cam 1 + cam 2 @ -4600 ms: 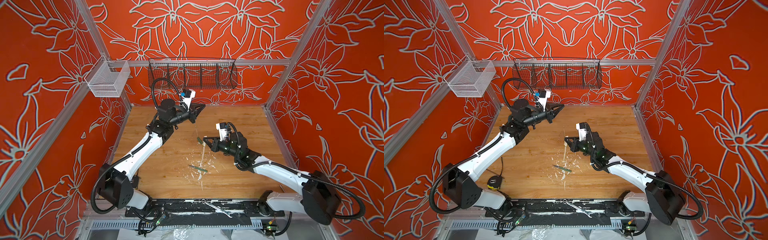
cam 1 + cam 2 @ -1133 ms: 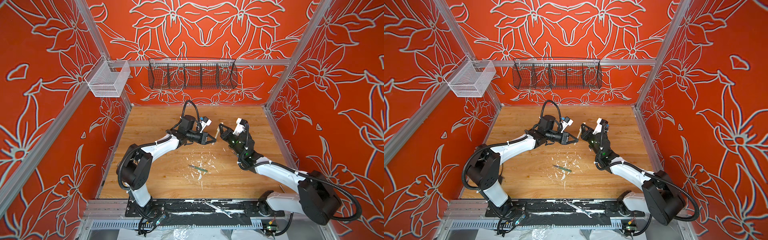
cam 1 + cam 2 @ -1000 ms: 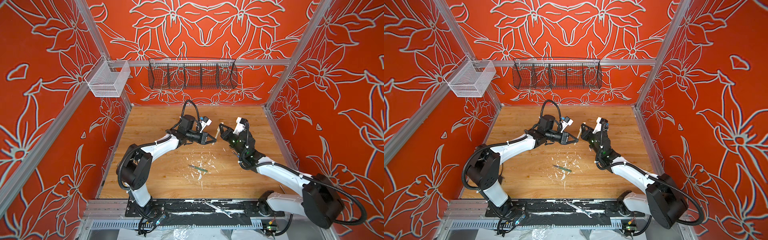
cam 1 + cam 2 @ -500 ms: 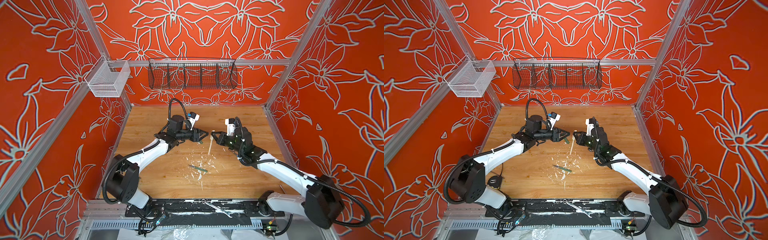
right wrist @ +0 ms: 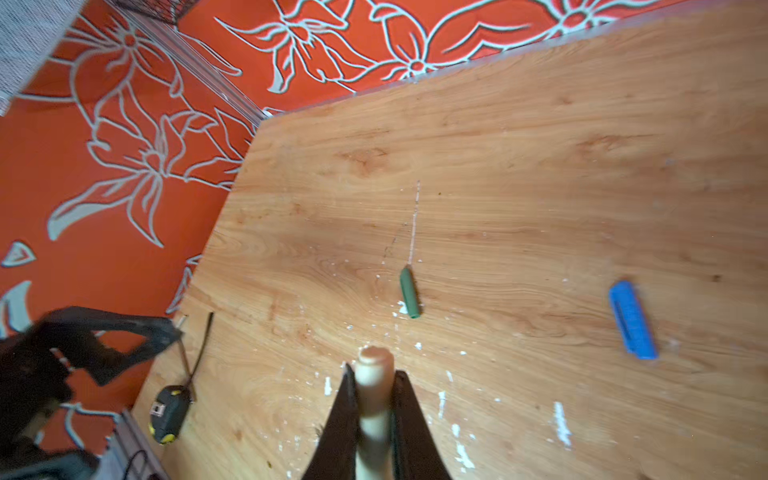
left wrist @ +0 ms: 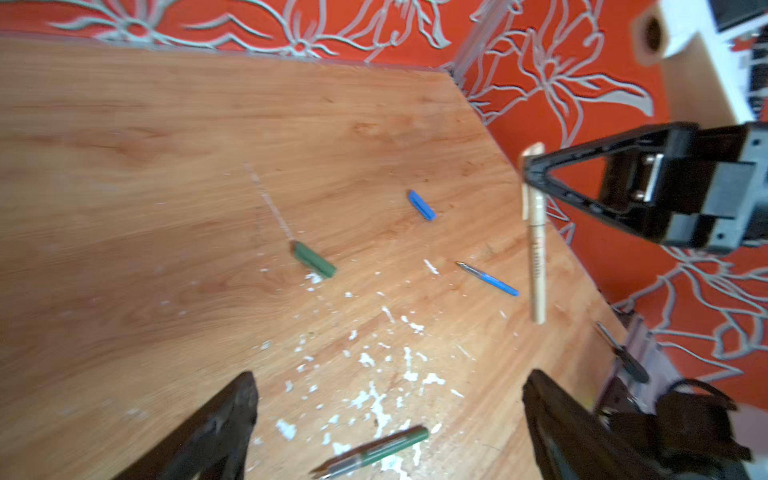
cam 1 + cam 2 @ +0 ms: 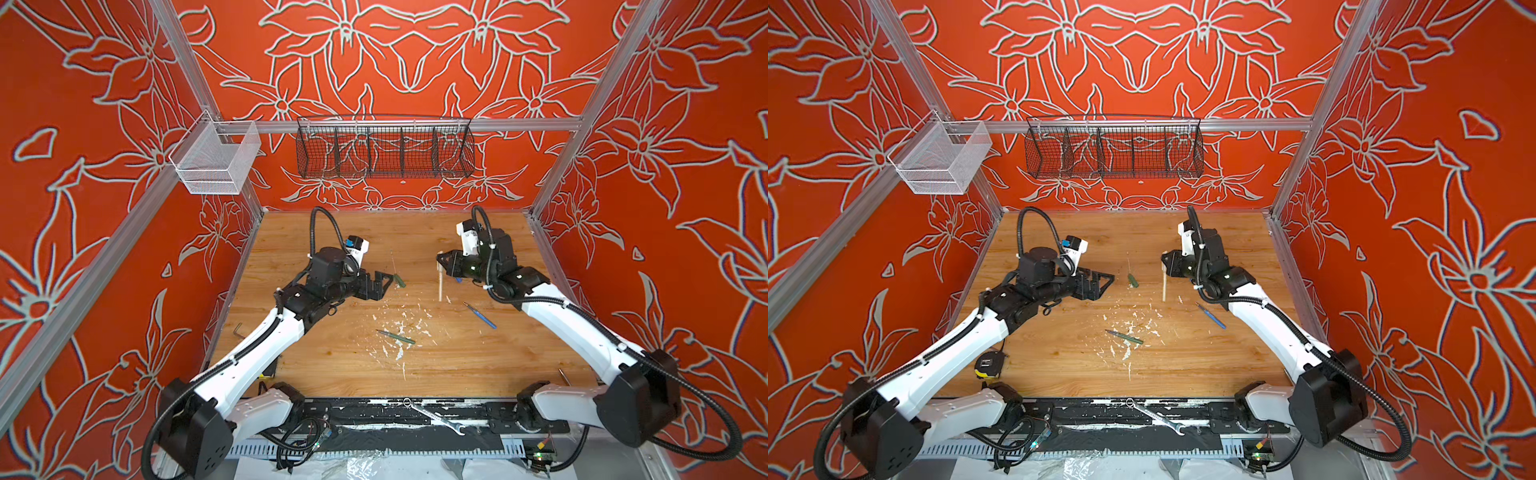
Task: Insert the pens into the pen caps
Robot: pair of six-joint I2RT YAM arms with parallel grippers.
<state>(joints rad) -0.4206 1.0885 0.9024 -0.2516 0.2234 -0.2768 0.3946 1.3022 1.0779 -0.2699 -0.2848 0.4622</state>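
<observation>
Since the beige pen [image 7: 440, 286] hung straight down from the right jaws, which were clamped narrow on its upper end with the beige cap [image 6: 536, 151] apparently seated there, I judged the green pair to be next.

- Left jaws stood wide and empty, well above the surface [image 7: 332, 374], aimed toward the middle.
- Green cap [image 7: 400, 280] lay flat just beyond their tips, apart from them, with no contact.
- Its long axis ran roughly from the back wall toward the front edge, slightly slanted, so nearly crosswise to the left arm's line of reach.
- Judgement: a short advance and a descent would put the left jaws astride the cap. They would need to close across its short width, not along its length, or it could skid.
- Green pen [image 7: 397, 336] lay nearer the front edge among white flecks [image 7: 399, 324], between the arms. Its axis ran nearly side to side, with the dark tip toward the left arm's side.
- The left arm was clearly nearer the green cap, and the right was occupied.
- Blue cap [image 6: 421, 205] lay close by the right jaws, and the blue pen [image 7: 480, 315] lay on that same side.
</observation>
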